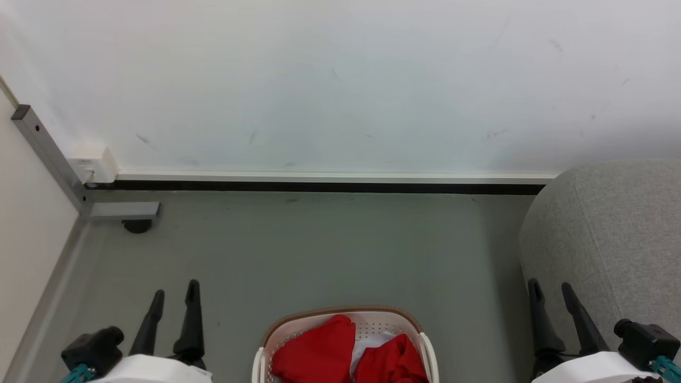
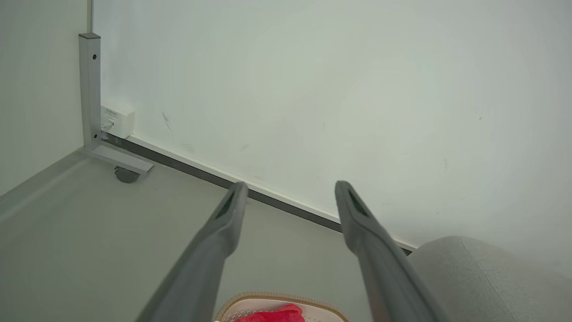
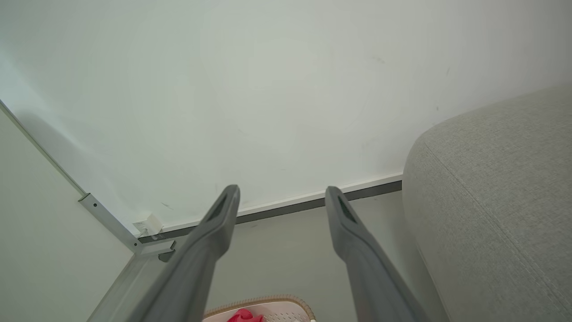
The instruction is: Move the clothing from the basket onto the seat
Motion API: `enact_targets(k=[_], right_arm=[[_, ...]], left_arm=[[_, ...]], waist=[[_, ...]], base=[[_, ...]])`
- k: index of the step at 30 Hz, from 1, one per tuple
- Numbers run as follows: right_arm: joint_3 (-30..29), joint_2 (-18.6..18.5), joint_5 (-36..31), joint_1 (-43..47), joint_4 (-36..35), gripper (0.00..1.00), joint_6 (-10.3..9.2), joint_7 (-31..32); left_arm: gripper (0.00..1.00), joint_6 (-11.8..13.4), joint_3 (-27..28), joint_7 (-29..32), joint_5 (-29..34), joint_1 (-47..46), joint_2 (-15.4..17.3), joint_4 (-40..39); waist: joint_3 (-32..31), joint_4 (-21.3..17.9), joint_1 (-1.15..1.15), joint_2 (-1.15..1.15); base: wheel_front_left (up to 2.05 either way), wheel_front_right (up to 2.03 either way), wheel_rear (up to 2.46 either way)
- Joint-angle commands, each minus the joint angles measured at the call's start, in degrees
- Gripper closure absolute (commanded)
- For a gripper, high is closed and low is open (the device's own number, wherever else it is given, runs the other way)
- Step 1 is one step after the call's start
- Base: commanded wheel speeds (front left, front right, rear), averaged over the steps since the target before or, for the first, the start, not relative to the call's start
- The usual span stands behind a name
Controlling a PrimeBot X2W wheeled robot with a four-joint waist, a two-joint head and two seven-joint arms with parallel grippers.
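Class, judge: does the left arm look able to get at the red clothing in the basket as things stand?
Probably yes: the left gripper is open and empty beside the basket, whose top is uncovered, and nothing blocks the clothing.

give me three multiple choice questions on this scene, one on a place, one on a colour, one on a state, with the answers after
1. Where does the oval white perforated plastic basket with a tan rim stand?
A. on the grey floor
B. on top of a grey cushion
C. on a shelf

2. What colour is the soft fabric clothing in it?
A. blue
B. bright red with white
C. green

3. How are the left gripper and right gripper?
A. both open, empty
B. both shut on cloth
C. left shut, right open

Answers: 1 A, floor surrounds it and the light grey upholstered seat stands apart; 2 B, red folds with white between; 3 A, fingers spread with nothing between.
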Motion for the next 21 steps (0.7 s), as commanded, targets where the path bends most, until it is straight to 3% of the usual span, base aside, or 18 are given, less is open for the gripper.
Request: enact_targets(k=[1, 21], right_arm=[[0.22, -0.60, -1.87, -1.60, -0.23, 0.00, -0.07, -0.66], [2.88, -0.64, -11.22, -1.99, 0.57, 0.00, -0.09, -3.28]], left_arm=[[0.00, -0.04, 0.01, -0.69, 1.83, -0.08, 0.59, -0.36], [0.00, -0.45, -0.25, -3.32, 11.84, -0.13, 0.46, -0.24]], waist=[[0.01, 0.02, 0.00, 0.00], [-0.17, -0.02, 0.00, 0.00]], base=[[0.00, 0.00, 0.00], [0.00, 0.00, 0.00]])
